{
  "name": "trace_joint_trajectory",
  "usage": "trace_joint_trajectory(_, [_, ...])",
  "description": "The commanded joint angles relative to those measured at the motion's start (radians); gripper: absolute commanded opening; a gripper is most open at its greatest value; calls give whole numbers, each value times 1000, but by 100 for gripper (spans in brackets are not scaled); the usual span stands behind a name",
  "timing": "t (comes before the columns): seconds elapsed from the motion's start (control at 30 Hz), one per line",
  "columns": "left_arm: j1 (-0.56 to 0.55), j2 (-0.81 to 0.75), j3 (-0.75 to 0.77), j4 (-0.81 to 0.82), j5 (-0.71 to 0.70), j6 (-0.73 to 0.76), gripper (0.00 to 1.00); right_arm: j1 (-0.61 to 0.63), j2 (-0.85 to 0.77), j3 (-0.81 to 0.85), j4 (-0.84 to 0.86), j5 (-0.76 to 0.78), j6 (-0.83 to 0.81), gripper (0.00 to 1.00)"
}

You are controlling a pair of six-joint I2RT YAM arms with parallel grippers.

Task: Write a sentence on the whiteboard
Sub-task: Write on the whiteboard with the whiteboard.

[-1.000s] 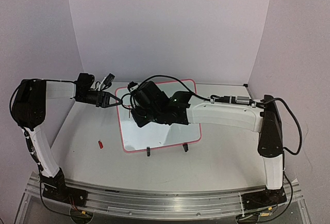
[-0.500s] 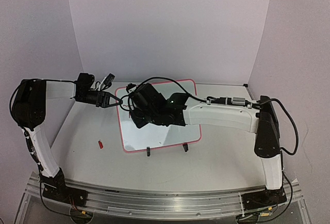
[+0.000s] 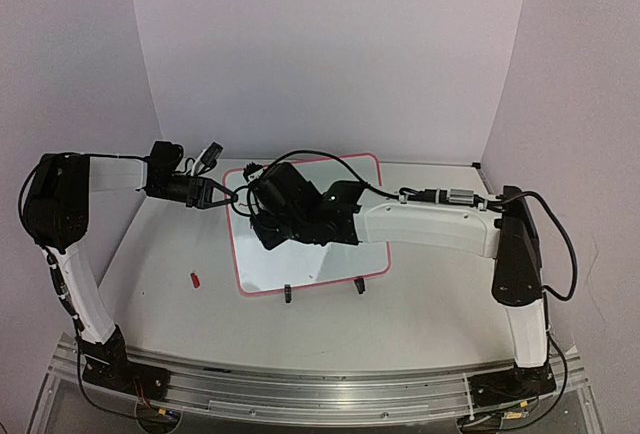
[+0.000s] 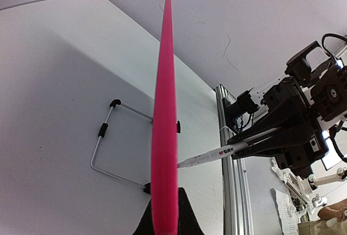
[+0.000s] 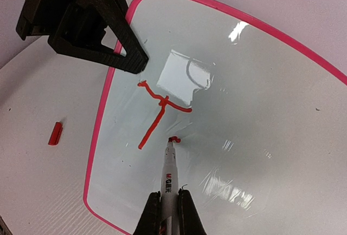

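While left tool clamps whiteboard edge, right tool grips marker, tip touching its surface.

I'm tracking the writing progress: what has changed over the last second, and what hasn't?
The right gripper, shut on the marker, has shifted slightly left across the whiteboard, and its arm has followed. Nothing was picked up or released. Unchanged: the left gripper stays clamped on the board's left edge, the board has not moved, and the red cap lies on the table.
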Motion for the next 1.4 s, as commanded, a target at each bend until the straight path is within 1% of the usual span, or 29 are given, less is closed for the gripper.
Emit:
trace_joint_trajectory(0.0, [-30, 8, 8, -20, -61, 91, 0, -5, 14, 20, -15, -11, 14, 0])
trace_joint_trajectory(0.33, [-30, 10, 7, -19, -62, 91, 0, -5, 8, 3, -49, -23, 33, 0])
trace_joint_trajectory(0.53, [-30, 12, 9, -20, -63, 91, 0, -5, -2, -7, -71, -6, 34, 0])
trace_joint_trajectory(0.9, [-30, 14, 11, -24, -64, 93, 0, -5, -24, -32, -83, 68, 20, 0])
trace_joint_trajectory(1.37, [-30, 21, 13, -27, -64, 96, 0, -5, -18, 0, -81, 130, -6, 0])
